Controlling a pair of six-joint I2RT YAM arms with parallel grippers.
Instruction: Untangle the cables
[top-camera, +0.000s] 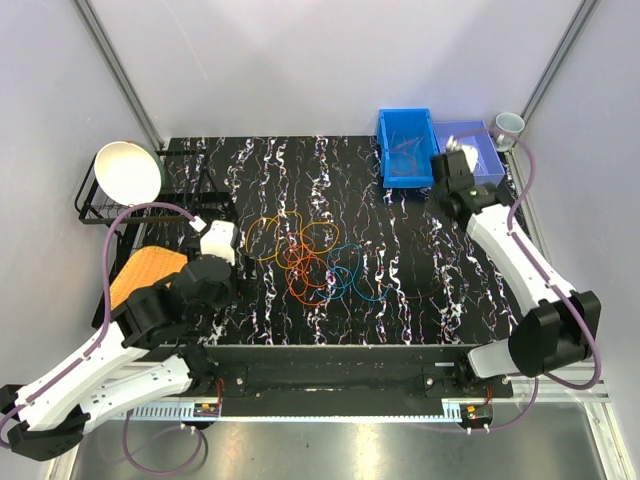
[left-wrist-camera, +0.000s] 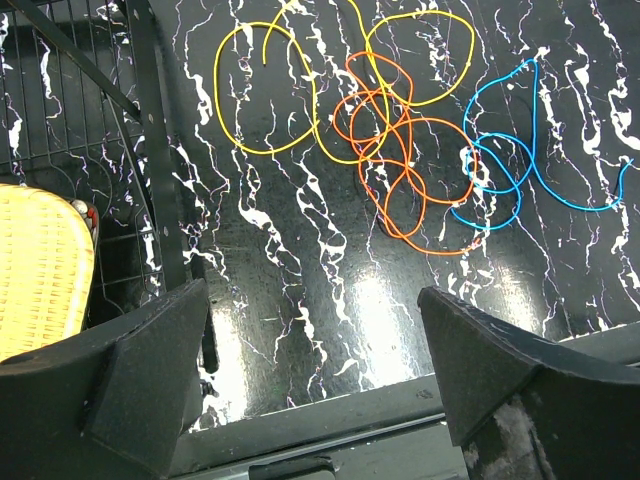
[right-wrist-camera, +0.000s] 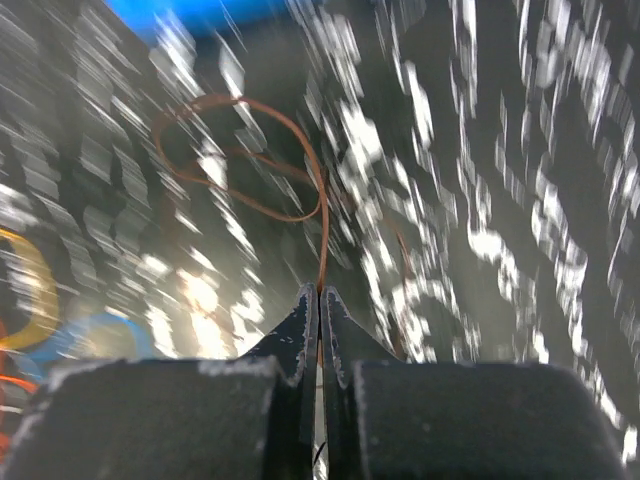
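Note:
The cables lie in a tangle mid-table: yellow loops (top-camera: 272, 236) (left-wrist-camera: 217, 90), orange ones (top-camera: 305, 272) (left-wrist-camera: 432, 120) and a blue one (top-camera: 352, 276) (left-wrist-camera: 490, 82). My left gripper (top-camera: 218, 240) (left-wrist-camera: 315, 370) hangs open just left of the tangle, over the table, with nothing between its fingers. My right gripper (top-camera: 455, 160) (right-wrist-camera: 319, 292) is at the far right beside the blue bin. Its jaws are pressed together on a thin dark red cable (right-wrist-camera: 322, 235), which loops away in front of them in the blurred right wrist view.
A blue bin (top-camera: 405, 150) and a paler bin (top-camera: 482, 150) stand at the back right, with a white cup (top-camera: 509, 123) to the right of them. At the left, a black wire rack (top-camera: 100, 210) (left-wrist-camera: 150, 150) carries a white bowl (top-camera: 128, 170). A yellow woven mat (top-camera: 145, 272) (left-wrist-camera: 40, 270) lies beside it.

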